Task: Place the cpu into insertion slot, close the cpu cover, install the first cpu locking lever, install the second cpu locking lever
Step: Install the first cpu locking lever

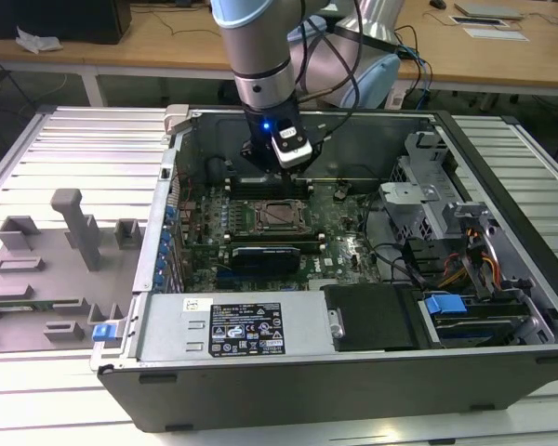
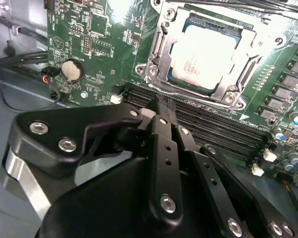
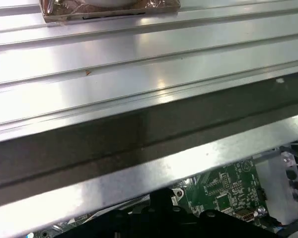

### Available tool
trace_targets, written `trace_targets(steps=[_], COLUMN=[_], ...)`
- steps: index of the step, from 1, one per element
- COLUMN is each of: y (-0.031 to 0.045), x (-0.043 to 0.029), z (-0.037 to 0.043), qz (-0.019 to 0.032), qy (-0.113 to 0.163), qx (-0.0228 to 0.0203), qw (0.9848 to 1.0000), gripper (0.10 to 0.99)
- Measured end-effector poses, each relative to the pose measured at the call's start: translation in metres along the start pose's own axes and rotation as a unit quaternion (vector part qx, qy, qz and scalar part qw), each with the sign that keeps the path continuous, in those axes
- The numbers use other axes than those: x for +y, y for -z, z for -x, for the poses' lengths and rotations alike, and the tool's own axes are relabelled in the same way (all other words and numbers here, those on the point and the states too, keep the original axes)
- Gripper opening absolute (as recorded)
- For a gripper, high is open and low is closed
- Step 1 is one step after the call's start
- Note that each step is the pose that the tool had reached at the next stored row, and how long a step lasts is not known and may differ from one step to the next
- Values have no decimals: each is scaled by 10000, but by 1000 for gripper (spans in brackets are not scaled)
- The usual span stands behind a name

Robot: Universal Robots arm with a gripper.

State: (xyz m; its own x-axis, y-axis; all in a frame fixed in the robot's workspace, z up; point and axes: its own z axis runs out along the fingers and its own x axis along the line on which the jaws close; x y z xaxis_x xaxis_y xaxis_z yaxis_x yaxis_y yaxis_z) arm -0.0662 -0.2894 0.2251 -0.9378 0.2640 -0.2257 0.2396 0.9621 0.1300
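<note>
Arm held upright over the open computer case (image 1: pixel 353 372); claw (image 2: pixel 161 106) closed, empty, poised beside the chip (image 2: pixel 203 57) seated under its cover (image 2: pixel 161 64).

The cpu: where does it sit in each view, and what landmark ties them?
Exterior view: cpu mid-motherboard, just below the pincer.
Second wrist view: cpu framed by the cpu cover.
First wrist view: not in it.
Shared landmark: green motherboard.
</note>
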Motion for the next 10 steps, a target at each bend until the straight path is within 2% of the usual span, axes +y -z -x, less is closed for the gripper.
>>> trace_targets(steps=[3, 4, 5, 6, 10], y=[1, 1, -1, -2, -7], x=[0, 0, 0, 0, -2], z=[0, 0, 2, 4, 20], qz=[-2, -8, -26, -42, -137], qy=[0, -2, -11, -18, -46], qx=[3, 28, 124, 199, 576], qw=[10000, 10000, 9999, 9998, 9982], gripper=[106, 106, 106, 106, 106])
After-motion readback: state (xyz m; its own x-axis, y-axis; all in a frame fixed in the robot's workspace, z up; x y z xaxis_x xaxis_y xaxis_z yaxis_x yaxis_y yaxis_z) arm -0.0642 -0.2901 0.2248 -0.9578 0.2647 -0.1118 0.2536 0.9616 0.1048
